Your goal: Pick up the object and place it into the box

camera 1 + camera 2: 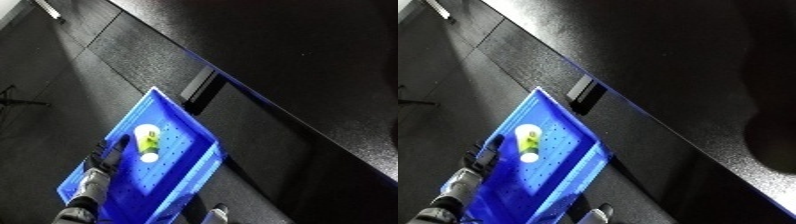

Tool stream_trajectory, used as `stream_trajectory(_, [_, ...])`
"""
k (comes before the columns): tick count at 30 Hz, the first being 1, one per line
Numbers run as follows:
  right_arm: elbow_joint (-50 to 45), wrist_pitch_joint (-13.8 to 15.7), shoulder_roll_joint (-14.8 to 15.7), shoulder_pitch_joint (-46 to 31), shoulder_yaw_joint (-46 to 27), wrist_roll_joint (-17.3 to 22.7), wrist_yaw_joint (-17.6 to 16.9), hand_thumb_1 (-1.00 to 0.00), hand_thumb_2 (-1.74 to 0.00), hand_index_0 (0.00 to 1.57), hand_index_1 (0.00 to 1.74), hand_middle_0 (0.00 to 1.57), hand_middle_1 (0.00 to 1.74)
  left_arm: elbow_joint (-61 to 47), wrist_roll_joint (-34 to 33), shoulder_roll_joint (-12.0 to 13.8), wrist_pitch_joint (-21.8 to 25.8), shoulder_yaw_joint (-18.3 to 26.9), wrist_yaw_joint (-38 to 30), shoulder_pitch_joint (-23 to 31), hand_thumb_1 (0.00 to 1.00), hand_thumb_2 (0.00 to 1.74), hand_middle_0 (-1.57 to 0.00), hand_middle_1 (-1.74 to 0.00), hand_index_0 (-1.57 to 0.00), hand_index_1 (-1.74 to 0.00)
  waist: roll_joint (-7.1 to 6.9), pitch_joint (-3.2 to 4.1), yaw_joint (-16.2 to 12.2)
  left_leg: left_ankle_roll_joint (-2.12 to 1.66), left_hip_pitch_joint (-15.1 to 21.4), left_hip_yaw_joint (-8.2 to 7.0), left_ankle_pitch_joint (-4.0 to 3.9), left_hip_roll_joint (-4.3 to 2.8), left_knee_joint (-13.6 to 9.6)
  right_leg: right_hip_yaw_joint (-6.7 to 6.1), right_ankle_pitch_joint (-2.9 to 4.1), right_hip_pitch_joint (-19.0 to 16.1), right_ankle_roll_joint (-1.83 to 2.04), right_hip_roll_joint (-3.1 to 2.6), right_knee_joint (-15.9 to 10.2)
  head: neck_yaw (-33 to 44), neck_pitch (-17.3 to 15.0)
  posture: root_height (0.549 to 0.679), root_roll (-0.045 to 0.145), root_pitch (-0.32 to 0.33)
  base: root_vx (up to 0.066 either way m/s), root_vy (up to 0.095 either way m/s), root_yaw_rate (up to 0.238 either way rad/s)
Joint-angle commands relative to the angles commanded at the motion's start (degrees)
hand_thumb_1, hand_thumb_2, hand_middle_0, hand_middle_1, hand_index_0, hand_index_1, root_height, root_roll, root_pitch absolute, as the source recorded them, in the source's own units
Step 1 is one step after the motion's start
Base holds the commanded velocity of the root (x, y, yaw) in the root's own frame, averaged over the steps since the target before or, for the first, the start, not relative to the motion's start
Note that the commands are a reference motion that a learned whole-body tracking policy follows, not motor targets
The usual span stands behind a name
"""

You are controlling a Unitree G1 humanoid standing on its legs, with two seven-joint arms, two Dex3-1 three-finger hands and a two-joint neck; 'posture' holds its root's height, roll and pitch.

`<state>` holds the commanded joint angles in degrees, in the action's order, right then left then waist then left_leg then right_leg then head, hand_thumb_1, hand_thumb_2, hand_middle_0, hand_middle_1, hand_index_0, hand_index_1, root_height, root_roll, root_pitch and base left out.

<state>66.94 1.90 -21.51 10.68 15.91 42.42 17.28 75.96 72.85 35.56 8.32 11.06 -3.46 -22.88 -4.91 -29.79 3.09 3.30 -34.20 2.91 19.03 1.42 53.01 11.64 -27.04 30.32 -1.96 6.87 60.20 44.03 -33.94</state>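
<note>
My left hand (pixel 108 152) reaches up from the lower left of the frame over the near rim of the blue bin (pixel 191 122), my white and silver forearm (pixel 89 187) trailing below it toward the bottom edge. The black fingers lie fairly straight along the bin's left side, tips close beside the object, curled round nothing. The object (pixel 147 140), a small yellow-green and white piece with a pale round end, lies inside the bin on its perforated floor, in the upper half of the tray, a little left of centre in the frame. The bin sits tilted in the view, its long side running from the lower left toward the centre, on a dark surface (pixel 293 60) whose bright edge crosses diagonally from the top toward the lower right. My right hand shows only in part, at the bottom edge of both views.
</note>
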Motion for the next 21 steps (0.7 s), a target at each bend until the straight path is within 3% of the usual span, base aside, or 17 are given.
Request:
stream_trajectory(11, [-0.3,-0.2,-0.2,0.5,0.0,0.3,-0.5,0.00,0.00,0.00,0.00,0.00,0.00,0.9,1.0,0.2,-2.2,-0.4,2.3,-0.4,0.00,0.00,0.00,0.00,0.00,0.00,0.67,0.00,-0.3,-0.13,0.0,-0.23,-0.16,0.25,-0.5,-0.16,0.33,0.3,-0.19,-0.04,-0.6,-1.9,0.0,0.598,0.034,-0.010,-0.005,0.005,-0.003])
stream_trajectory(16, [-0.7,0.1,-0.1,0.6,0.0,0.7,-0.8,0.00,0.00,0.00,0.00,0.00,0.00,0.9,-2.5,0.0,-4.6,-1.8,5.9,-0.7,0.00,0.00,0.00,0.00,0.00,0.00,0.65,0.00,-0.3,-0.05,0.1,-0.41,0.01,0.27,-0.7,-0.17,0.64,0.4,0.01,0.06,-0.9,-3.6,0.0,0.599,0.031,-0.007,-0.018,-0.018,-0.015])
stream_trajectory(21, [-0.9,0.2,0.1,1.8,0.4,1.3,-1.4,0.00,0.00,0.00,0.00,0.00,0.00,1.0,-11.9,-1.5,-6.4,-6.5,10.9,-2.4,0.00,0.00,0.00,0.00,0.00,0.00,0.71,0.00,-0.8,-0.05,0.7,-0.89,0.25,0.16,-1.1,-0.48,1.63,0.3,0.57,0.18,-1.8,-10.2,-1.7,0.601,0.028,-0.007,-0.026,-0.016,-0.085])
